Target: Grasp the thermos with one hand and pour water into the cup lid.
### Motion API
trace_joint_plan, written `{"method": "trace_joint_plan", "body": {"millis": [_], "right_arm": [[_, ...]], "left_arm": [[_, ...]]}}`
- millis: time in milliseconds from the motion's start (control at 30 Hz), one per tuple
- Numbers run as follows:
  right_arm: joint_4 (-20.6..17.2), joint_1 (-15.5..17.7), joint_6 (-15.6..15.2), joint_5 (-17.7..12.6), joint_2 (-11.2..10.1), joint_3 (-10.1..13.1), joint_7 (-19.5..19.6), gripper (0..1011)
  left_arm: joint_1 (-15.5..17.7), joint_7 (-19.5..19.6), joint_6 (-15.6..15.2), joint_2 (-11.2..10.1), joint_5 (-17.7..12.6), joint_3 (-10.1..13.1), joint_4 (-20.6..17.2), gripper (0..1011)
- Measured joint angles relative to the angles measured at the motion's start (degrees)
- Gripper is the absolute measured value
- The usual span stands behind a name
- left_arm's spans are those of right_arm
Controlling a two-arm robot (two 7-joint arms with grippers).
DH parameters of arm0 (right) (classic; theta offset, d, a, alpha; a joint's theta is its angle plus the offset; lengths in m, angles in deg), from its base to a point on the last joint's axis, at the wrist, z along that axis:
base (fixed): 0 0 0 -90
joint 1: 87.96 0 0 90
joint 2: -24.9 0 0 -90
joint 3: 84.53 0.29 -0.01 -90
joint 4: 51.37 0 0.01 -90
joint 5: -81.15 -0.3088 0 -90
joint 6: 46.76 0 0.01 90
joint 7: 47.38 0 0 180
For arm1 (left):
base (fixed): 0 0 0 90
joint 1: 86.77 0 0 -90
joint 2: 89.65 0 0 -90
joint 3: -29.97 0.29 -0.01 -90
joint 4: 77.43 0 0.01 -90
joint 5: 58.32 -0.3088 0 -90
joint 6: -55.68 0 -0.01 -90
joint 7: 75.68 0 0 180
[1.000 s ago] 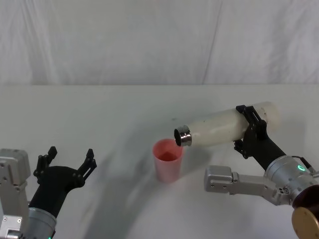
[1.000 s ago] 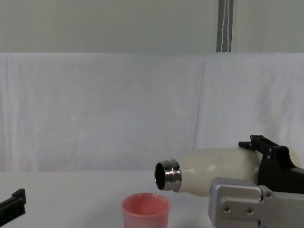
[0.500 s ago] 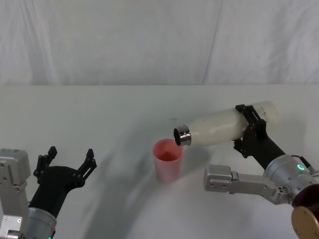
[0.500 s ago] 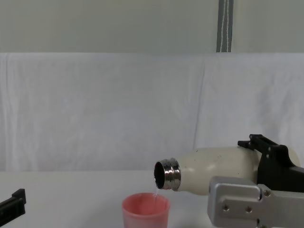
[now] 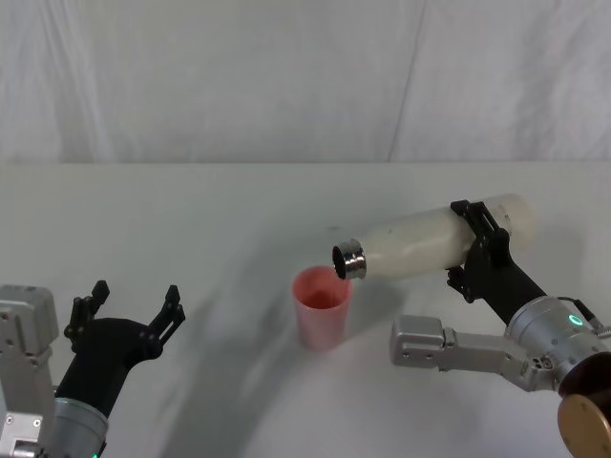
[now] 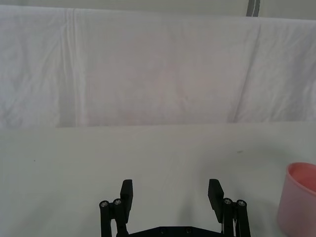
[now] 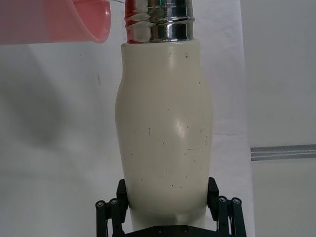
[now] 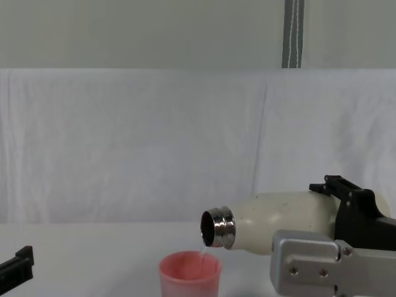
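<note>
White desk (image 5: pixel 191 219) held the cup lid (image 5: pixel 321 306), and water now trickled in from the thermos (image 5: pixel 430 242), tipped as before, clenched by the right end effector (image 5: pixel 473 250).

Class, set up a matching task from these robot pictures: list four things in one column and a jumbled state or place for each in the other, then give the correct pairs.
Things:
1. thermos
2. cup lid
3. left pincer
4. right pincer

States:
A. open, holding nothing, low at the left
B. tipped over, steel neck above the pink rim
C. upright on the table
D. shut on the cream bottle's body

Pairs: 1-B, 2-C, 3-A, 4-D
</note>
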Motion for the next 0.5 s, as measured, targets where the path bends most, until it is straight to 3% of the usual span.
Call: {"method": "trace_joint_plan", "body": {"millis": [500], "right_arm": [[0.08, 0.07, 0.04, -0.11, -0.12, 0.10, 0.06, 957]], "left_arm": [[0.00, 0.00, 0.00, 0.00, 0.00, 0.00, 0.00, 1001]]}}
